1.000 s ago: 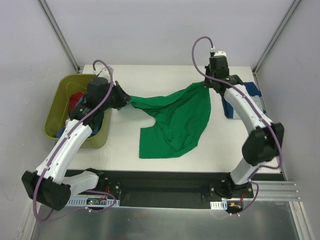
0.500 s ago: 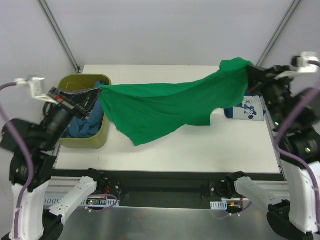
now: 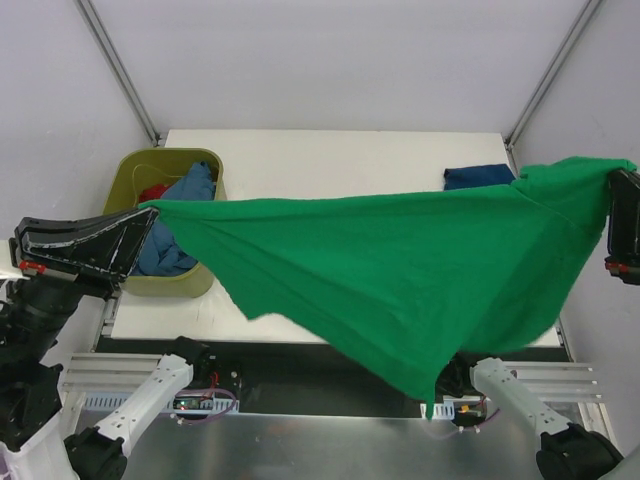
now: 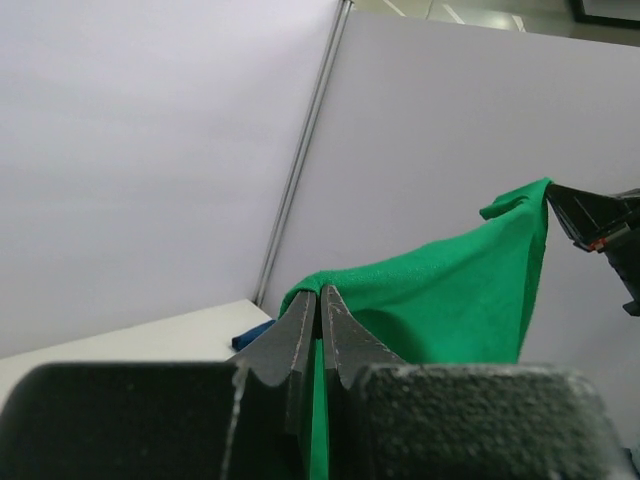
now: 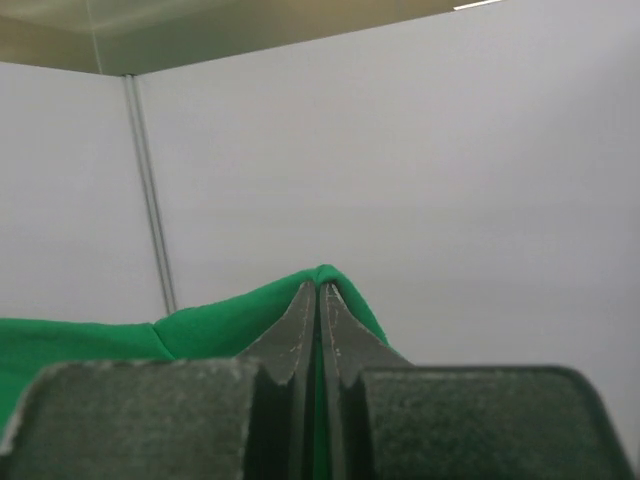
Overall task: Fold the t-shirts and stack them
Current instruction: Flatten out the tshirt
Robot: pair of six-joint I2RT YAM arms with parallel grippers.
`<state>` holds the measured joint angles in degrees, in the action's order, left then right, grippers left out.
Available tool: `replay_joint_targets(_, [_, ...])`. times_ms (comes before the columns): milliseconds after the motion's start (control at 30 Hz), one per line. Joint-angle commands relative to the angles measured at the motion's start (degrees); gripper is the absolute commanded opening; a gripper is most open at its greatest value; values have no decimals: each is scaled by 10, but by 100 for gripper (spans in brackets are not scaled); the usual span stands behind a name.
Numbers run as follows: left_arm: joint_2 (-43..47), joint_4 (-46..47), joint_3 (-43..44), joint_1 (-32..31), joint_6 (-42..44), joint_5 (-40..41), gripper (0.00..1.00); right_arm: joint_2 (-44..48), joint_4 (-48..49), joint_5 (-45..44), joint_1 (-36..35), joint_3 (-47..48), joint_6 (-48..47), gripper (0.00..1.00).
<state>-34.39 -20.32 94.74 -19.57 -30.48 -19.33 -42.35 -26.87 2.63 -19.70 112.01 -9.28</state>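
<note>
Now, from above, the green t-shirt (image 3: 400, 270) hangs stretched over the worktop, higher and wider than a moment ago, from the left gripper (image 3: 148, 210) beyond the left edge to the right gripper (image 3: 612, 190) beyond the right edge. In the left wrist view the jaws are closed on its cloth. The right wrist view shows the same. I judge it is ready for laying flat.

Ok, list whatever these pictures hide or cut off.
- Top view: the green t-shirt, stretched in the air, covers most of the table.
- Top view: the dark blue shirt shows only a corner past the green cloth; any print is hidden.
- Top view: its right edge cuts off the right gripper.
- Top view: the left gripper overlaps the tub, hiding part of its contents.
</note>
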Motion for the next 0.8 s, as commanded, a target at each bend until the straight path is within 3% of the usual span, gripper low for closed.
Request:
replay_joint_targets(0, [-35,13,-25,-5,5,29,0,-54,6,-70,-2,-16,-49,1])
replay_joint_targets(133, [-93,12,-83,-6,27,172,0,-143,21,-146,-1,-75,-79,1])
replay_joint_targets(300, [-278,13,-141,-2,44,306,0,-289,77,-272,16,-171,-99,6])
replay_joint_targets(333, [-313,12,-144,3,40,312,5,-346,83,-260,23,-183,-76,8])
replay_joint_targets(367, [-381,13,-142,8,38,310,17,-378,92,-249,34,-201,-65,9])
replay_joint_targets(400, [-417,11,-138,10,35,308,48,-411,104,-234,41,-202,-55,13])
replay_joint_targets(433, [-449,8,-121,17,31,301,55,-485,104,-221,46,-195,-46,18])
replay_joint_targets(467, [-501,2,-110,20,27,291,78,-523,95,-205,55,-180,-23,26])
replay_joint_targets(500, [-523,-2,-98,22,27,274,99,-561,55,-196,60,-127,-15,55])
replay_joint_targets(600, [-569,-14,-52,23,31,243,99,-692,-37,-197,62,-17,0,96])
replay_joint_targets(633, [-568,-14,-44,23,33,236,99,-696,-43,-199,61,-10,0,100])
replay_joint_targets(767, [-538,-14,-60,22,29,208,99,-638,-9,-173,56,-69,2,97])
